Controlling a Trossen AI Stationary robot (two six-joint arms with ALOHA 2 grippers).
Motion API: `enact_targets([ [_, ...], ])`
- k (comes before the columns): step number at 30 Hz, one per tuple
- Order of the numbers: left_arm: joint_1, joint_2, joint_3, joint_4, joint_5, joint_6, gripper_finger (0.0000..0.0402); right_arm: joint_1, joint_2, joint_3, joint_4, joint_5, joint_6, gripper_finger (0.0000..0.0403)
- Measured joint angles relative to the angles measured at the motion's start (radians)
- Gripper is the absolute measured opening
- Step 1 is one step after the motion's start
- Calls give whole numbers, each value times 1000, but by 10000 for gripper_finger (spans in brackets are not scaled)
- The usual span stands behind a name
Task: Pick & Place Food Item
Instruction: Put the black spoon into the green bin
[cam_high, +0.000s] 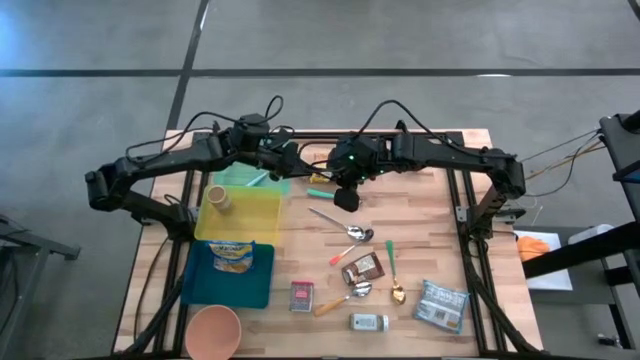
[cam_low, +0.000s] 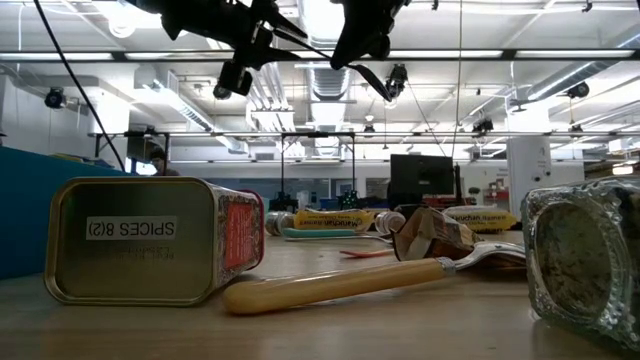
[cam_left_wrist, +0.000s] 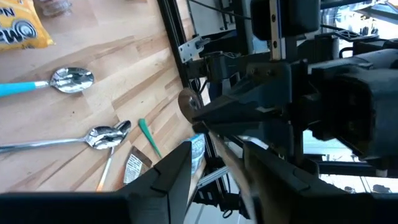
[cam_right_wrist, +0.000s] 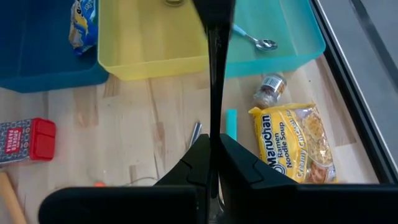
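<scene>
Now, the right fingers (cam_right_wrist: 239, 165) are pressed together on a thin dark utensil, pointing down at the counter (cam_right_wrist: 143, 124) from well above it. The left fingers (cam_left_wrist: 165, 183) hang close by, facing the right arm, with a gap between them, and the utensil's end sits in that gap

Nearest below the right fingers lies the ramen (cam_right_wrist: 298, 143), flat on the counter, untouched. A teal-handled spoon lies between the fingers' line and the ramen, touching or nearly touching its edge. A small jar (cam_right_wrist: 269, 90) sits just past the ramen, against the teal tray (cam_right_wrist: 298, 37). Farther out are the yellow tray (cam_right_wrist: 149, 43) and the blue tray (cam_right_wrist: 37, 56), which holds a yellow packet (cam_right_wrist: 83, 25)

I take the ramen to be the food item and the step in hand to be passing the utensil from the right gripper to the left, which has not yet closed on it. To grasp the ramen well afterwards, the right fingers should:
- spread wide before coming down
- shift over the ramen's middle and straddle its narrow width
- keep off the spoon and jar
- close gently, since the packet looks soft and may crumple or slip
- lift straight up, high enough to clear a tray wall

The left arm is near enough to be struck, so it wants room once it has the utensil
</scene>
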Motion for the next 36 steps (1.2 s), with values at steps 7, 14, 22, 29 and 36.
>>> enact_targets([
  [7,-1,0,0,0,0,-2,149,-3,0,0,2,0,-3,11],
  [14,-1,0,0,0,-4,-3,149,-2,0,0,9,0,1,11],
  [22,-1,0,-1,0,-11,-1,143,-2,0,-9,20,-3,6,11],
  [29,-1,0,-1,7,-19,7,73,-2,0,-30,25,-8,11,11],
  [36,-2,0,-2,3,-28,26,11,-3,-1,-29,33,-4,28,11],
])
